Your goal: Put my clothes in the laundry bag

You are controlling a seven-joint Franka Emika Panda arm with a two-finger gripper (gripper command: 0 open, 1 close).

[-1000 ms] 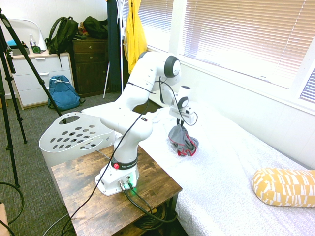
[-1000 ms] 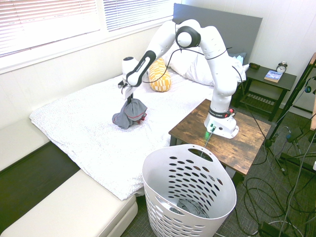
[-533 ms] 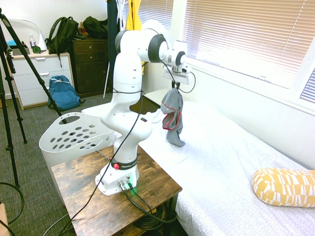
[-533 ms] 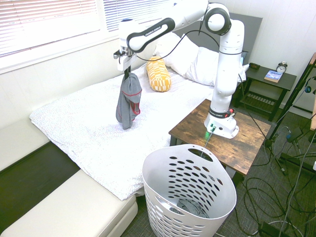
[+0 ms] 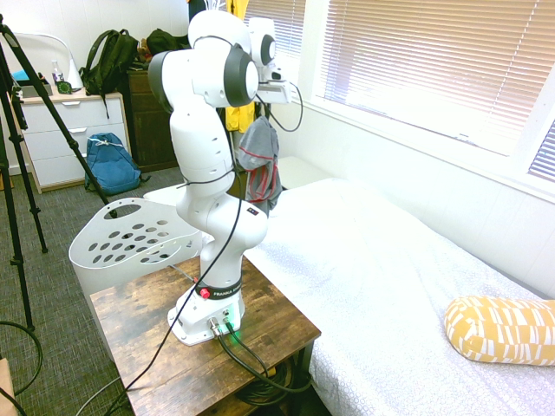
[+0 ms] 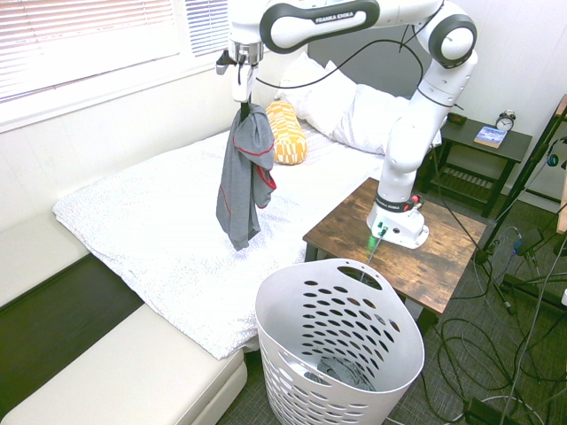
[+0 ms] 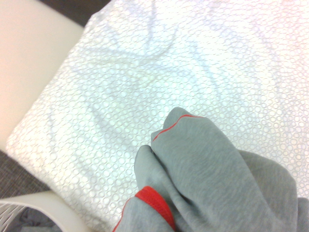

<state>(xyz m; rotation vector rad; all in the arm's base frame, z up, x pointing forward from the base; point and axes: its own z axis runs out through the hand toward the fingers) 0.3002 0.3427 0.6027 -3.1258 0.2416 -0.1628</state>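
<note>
The tool [image 6: 245, 108] is grasping the grey fabric garment with red trim [image 6: 241, 181] by its upper part, and the cloth hangs down from it in long, loose folds. In the second exterior view the garment appears in front of the bed with a white patterned cover [image 6: 151, 208]; how high it hangs over this bed I cannot tell exactly.

From the garment, in this same view, the large white plastic laundry basket with oval holes [image 6: 276, 354] stands at five o'clock, apart from the garment. Inside the basket, low down, lies a dark grey cloth [image 6: 344, 372]. The long yellow and white patterned pillow [image 6: 286, 133] lies on the bed between one and two o'clock, and the black nightstand [image 6: 496, 142] with a clock [image 6: 505, 120] and a blue book [image 6: 490, 136] is near three o'clock. The cream padded bench [image 6: 133, 376] is at seven o'clock.

In the first exterior view, the blue backpack [image 5: 113, 165] sits on the floor at nine o'clock from the garment. The wrist view shows from close the grey folds with a red band, and also a part of the basket's rim.
</note>
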